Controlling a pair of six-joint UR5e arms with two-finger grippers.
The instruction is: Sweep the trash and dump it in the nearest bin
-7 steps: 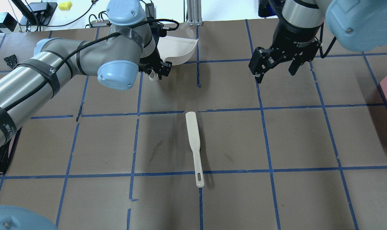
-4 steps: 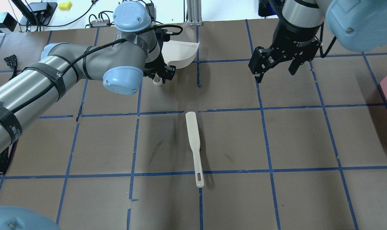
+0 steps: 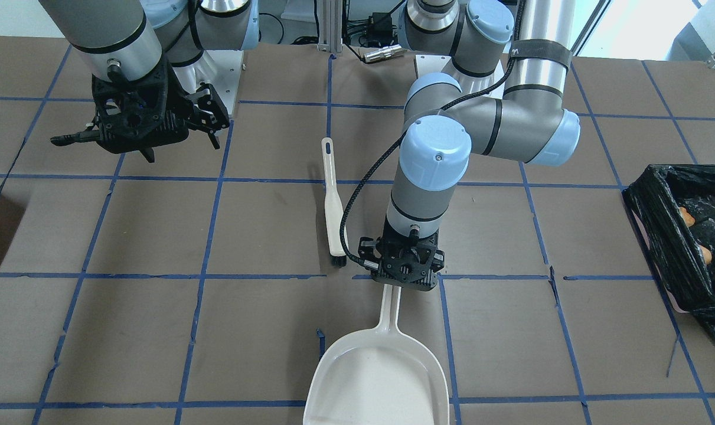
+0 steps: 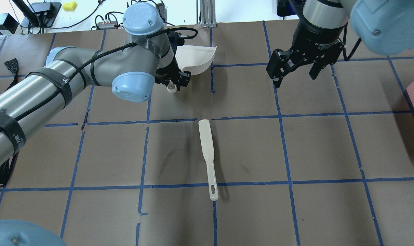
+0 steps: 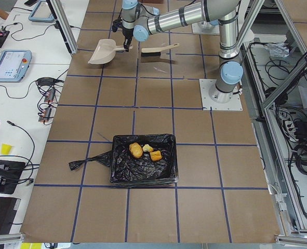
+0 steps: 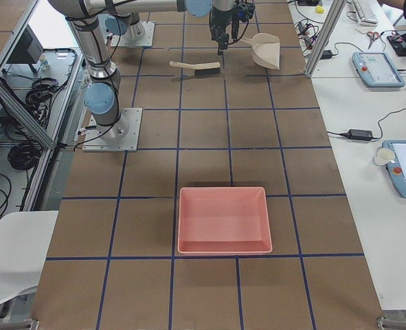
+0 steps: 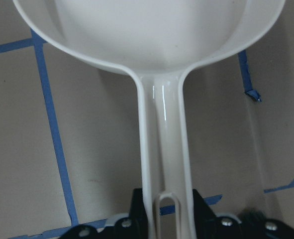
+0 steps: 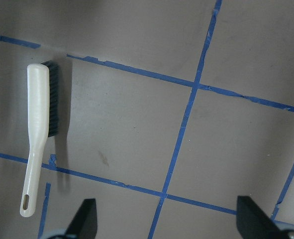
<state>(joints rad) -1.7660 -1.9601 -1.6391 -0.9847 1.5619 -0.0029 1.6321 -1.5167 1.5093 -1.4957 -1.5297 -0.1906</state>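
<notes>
left end effector (image 3: 403,284) clamped on dustpan (image 3: 381,378) handle, brush (image 3: 332,206) just beside; right end effector (image 3: 137,144) spread wide

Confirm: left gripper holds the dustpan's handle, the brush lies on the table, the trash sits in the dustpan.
One error: the trash sits in the bin, as the exterior left view shows; the dustpan is empty. The left gripper and brush are as stated.

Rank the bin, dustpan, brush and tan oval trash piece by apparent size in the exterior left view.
1. bin, though it is nearest the camera
2. dustpan
3. brush, about the dustpan's length but slimmer
4. tan oval trash piece
</notes>
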